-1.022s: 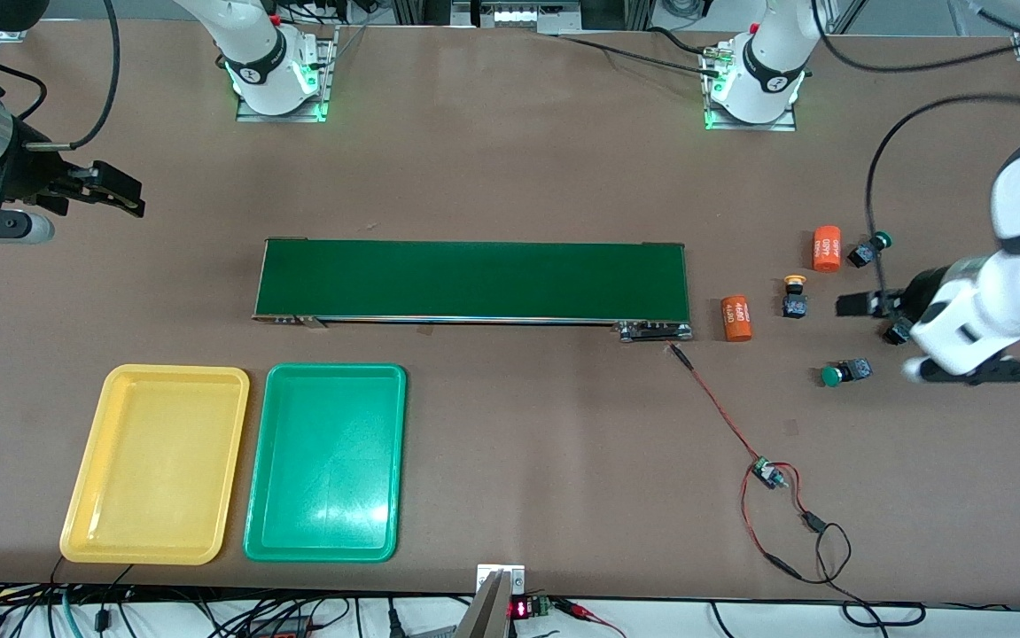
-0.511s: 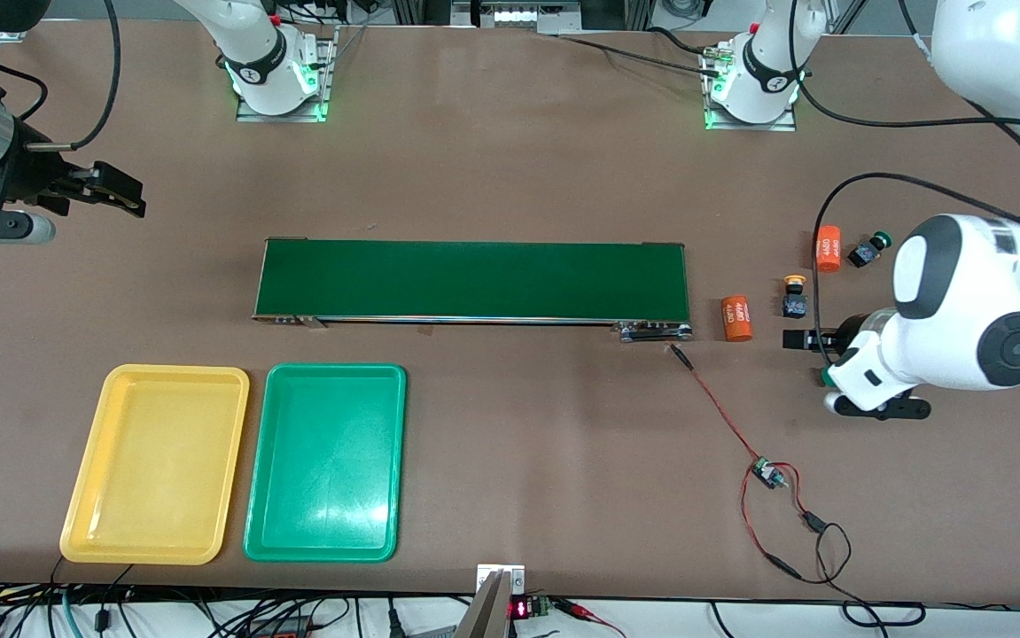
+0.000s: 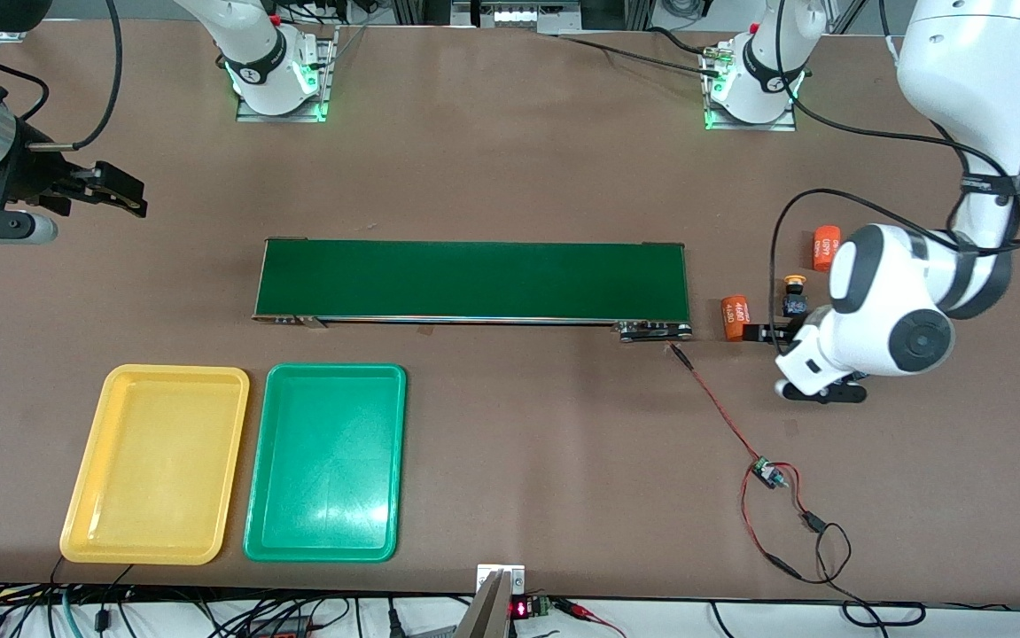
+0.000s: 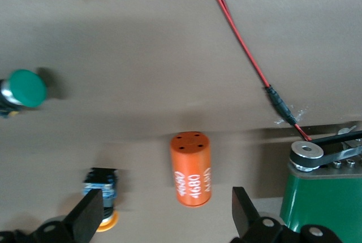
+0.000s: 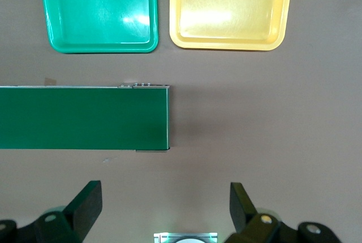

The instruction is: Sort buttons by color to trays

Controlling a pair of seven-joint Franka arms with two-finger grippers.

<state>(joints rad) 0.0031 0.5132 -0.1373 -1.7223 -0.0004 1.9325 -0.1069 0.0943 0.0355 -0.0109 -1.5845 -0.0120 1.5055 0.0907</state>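
Note:
A yellow-capped button (image 3: pixel 795 296) lies past the conveyor's end at the left arm's end of the table; the left wrist view shows it (image 4: pixel 102 196) and a green-capped button (image 4: pixel 22 89). In the front view the left arm hides the green buttons. My left gripper (image 3: pixel 756 334) (image 4: pixel 165 212) hangs open and empty, low over the table, beside an orange cylinder (image 3: pixel 737 317) (image 4: pixel 191 168). The yellow tray (image 3: pixel 155 461) (image 5: pixel 229 8) and the green tray (image 3: pixel 328 461) (image 5: pixel 99 8) lie side by side, empty, nearer the front camera than the belt. My right gripper (image 3: pixel 115 190) (image 5: pixel 164 200) waits open over the table's right-arm end.
The long dark-green conveyor belt (image 3: pixel 474 279) (image 5: pixel 85 117) crosses the middle of the table. A second orange cylinder (image 3: pixel 825 248) lies by the left arm. A red wire (image 3: pixel 722 416) (image 4: pixel 243 45) runs from the belt's end to a small board (image 3: pixel 766 474).
The left arm has swung toward the conveyor's end, carrying its open gripper from over the buttons to beside the orange cylinder. The right arm has not moved.

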